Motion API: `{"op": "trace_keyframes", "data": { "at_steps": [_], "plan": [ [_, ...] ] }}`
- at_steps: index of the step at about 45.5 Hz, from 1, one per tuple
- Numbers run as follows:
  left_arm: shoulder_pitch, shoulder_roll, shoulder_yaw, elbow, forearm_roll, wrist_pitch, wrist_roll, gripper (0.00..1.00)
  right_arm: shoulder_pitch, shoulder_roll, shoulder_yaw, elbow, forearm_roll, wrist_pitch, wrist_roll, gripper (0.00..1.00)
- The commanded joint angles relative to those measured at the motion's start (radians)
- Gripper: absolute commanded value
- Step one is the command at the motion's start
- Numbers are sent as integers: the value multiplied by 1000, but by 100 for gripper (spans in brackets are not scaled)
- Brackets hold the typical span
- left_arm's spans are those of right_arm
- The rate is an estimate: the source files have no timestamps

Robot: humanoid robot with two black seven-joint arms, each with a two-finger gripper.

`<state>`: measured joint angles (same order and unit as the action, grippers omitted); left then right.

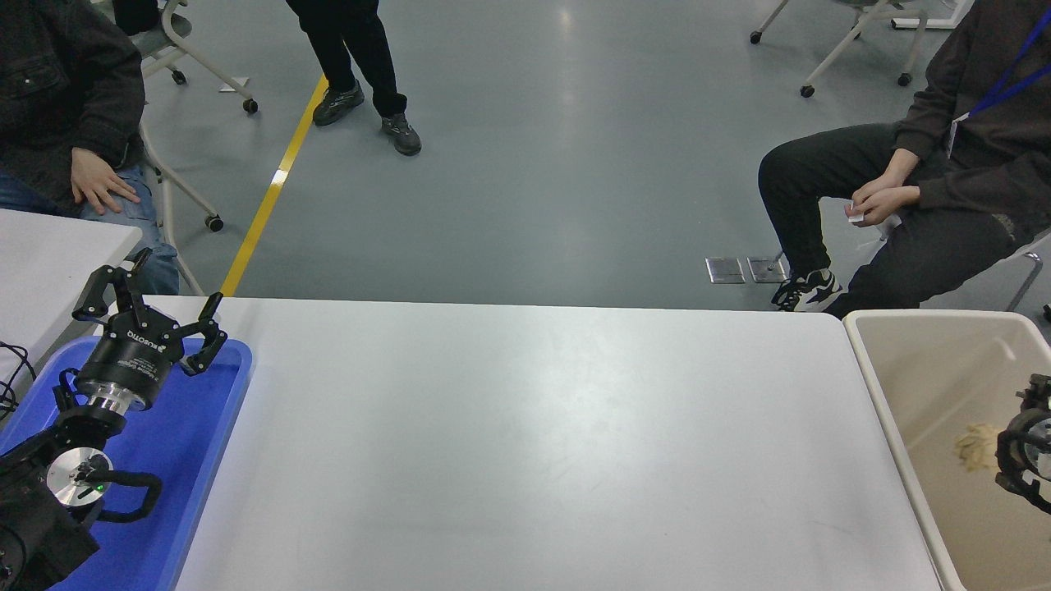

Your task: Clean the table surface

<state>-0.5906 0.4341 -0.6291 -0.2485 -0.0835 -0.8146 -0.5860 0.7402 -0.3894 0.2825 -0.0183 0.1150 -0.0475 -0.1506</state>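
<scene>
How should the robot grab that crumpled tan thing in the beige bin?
Probably from straight above, pinching the tan scrap across its bunched middle. It is just falling into the beige bin, whose walls block sideways reaches. The right pincer hangs beside it.

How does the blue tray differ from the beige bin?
The tray is blue and shallow; the bin is beige and deep. The tray lies on the table at its left end; the bin stands beside the table's right end. The left end effector hangs over the tray, the right end effector over the bin.
</scene>
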Motion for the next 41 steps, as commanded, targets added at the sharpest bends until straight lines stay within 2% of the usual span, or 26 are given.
{"op": "trace_keyframes", "data": {
  "at_steps": [1, 26, 32, 37, 41],
  "plan": [
    [0, 0, 0, 0, 1, 0, 0, 100, 7, -2, 1, 0, 0, -2, 0, 100],
    [0, 0, 0, 0, 1, 0, 0, 100, 27, -3, 14, 4, 3, 17, -3, 100],
    [0, 0, 0, 0, -1, 0, 0, 100, 53, -8, 20, 3, 6, 57, -1, 100],
    [0, 0, 0, 0, 1, 0, 0, 100, 61, -60, 52, 40, 22, 104, -1, 100],
    [0, 0, 0, 0, 1, 0, 0, 100, 57, -129, 112, 156, 22, 135, 0, 100]
  ]
}}
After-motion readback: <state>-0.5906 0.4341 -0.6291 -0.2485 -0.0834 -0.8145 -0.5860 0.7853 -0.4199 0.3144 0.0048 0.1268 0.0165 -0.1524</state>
